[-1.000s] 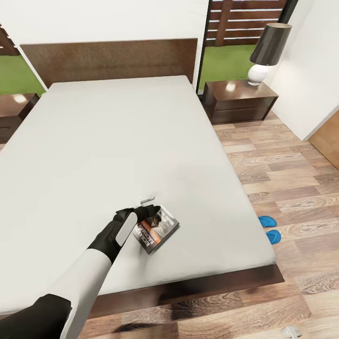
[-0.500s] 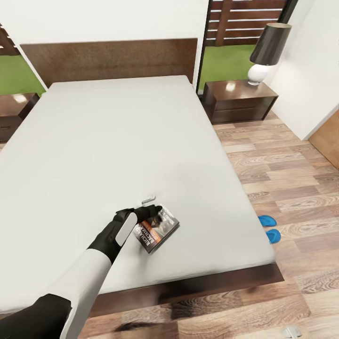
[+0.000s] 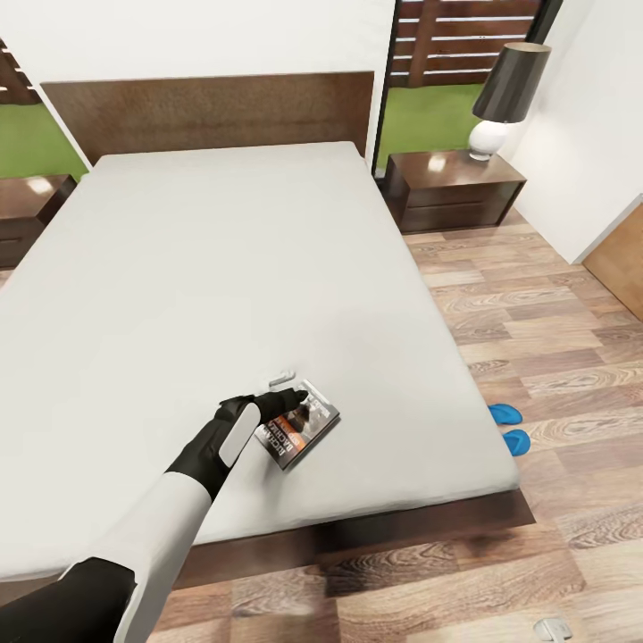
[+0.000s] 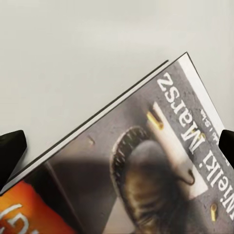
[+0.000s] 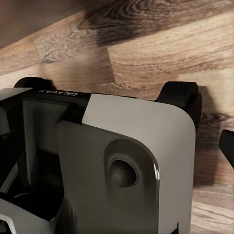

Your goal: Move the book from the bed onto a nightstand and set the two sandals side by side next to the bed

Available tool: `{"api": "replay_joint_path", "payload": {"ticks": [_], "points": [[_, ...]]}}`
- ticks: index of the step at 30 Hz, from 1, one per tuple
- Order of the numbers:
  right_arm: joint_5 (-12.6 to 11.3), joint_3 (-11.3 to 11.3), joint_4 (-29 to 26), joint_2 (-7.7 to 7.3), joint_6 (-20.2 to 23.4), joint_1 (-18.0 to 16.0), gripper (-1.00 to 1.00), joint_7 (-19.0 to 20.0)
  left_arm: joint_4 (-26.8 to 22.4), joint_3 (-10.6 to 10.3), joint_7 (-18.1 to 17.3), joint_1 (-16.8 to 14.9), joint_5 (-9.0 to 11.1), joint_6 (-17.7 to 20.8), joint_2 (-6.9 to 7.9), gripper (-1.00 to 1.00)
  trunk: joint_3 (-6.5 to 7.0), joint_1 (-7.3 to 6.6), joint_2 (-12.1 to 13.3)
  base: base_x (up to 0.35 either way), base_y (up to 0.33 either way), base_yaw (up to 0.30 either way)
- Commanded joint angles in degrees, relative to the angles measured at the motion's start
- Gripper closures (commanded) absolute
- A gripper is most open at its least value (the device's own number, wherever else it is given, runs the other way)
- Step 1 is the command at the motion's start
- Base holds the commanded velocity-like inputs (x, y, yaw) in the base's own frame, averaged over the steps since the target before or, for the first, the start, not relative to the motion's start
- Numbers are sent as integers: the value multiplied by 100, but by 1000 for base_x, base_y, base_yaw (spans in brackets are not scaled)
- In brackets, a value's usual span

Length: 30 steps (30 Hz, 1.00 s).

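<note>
Left gripper [image 3: 288, 391]: jaws spread wide, fingertips [image 4: 10, 148] straddling the book [image 3: 298, 425] without clamping it. Book: flat on the bed [image 3: 179, 268], near the foot edge. Two sandals [image 3: 509, 427]: floor beside the bed's foot corner

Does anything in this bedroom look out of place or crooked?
Yes. The book lies askew near the bed's foot, under the left gripper. The two sandals lie on the floor beside the bed.
</note>
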Motion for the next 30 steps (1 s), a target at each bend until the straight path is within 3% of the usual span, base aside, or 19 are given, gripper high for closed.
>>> {"api": "replay_joint_path", "payload": {"ticks": [1,30], "points": [[10,-42,3,1,25,-2,-100,26,-8,-17,60,0,59,20,3,-100,-3,0,-2,0,0,0],[10,-42,3,-1,25,-2,-100,26,-8,-17,59,3,59,18,3,-100,-3,0,-2,-43,0,0]]}}
